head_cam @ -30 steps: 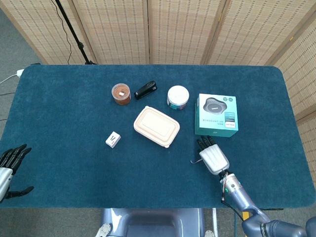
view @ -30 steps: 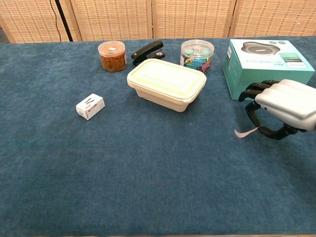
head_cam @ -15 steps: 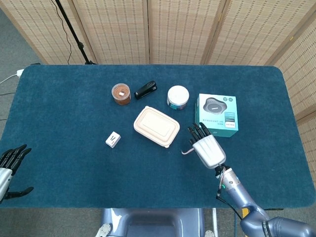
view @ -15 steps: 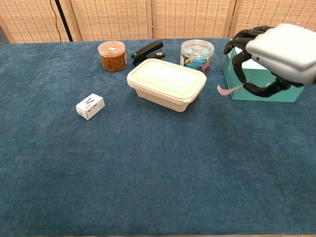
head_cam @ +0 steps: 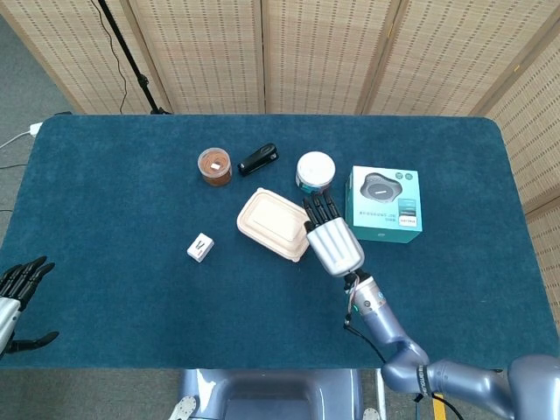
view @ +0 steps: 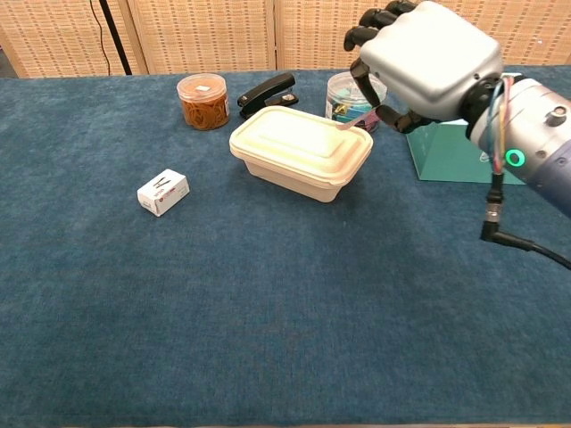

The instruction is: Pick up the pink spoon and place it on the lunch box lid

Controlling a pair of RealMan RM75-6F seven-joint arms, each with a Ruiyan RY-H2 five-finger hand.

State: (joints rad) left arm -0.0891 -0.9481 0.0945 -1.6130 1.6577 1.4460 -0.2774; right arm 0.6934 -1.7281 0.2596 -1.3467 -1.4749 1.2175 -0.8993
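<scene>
The cream lunch box (head_cam: 269, 220) with its lid (view: 296, 138) on stands mid-table. My right hand (head_cam: 331, 241) hangs over the box's right end, fingers curled around the pink spoon (view: 357, 121). In the chest view only the spoon's pale pink tip shows below the right hand (view: 430, 58), just above the lid's right edge. The head view hides the spoon under the hand. My left hand (head_cam: 22, 289) sits at the table's near left edge with fingers apart and nothing in it.
A teal box (head_cam: 383, 203) lies right of the lunch box, partly behind my right arm (view: 526, 134). Behind the box stand a clear jar of clips (view: 343, 96), a black stapler (view: 268, 93) and a brown jar (view: 202, 100). A small white box (view: 163, 192) lies to the left.
My right hand lifted the pink spoon off the table near the teal box and carried it up and left, over the lunch box's right end. The left hand stayed still.
</scene>
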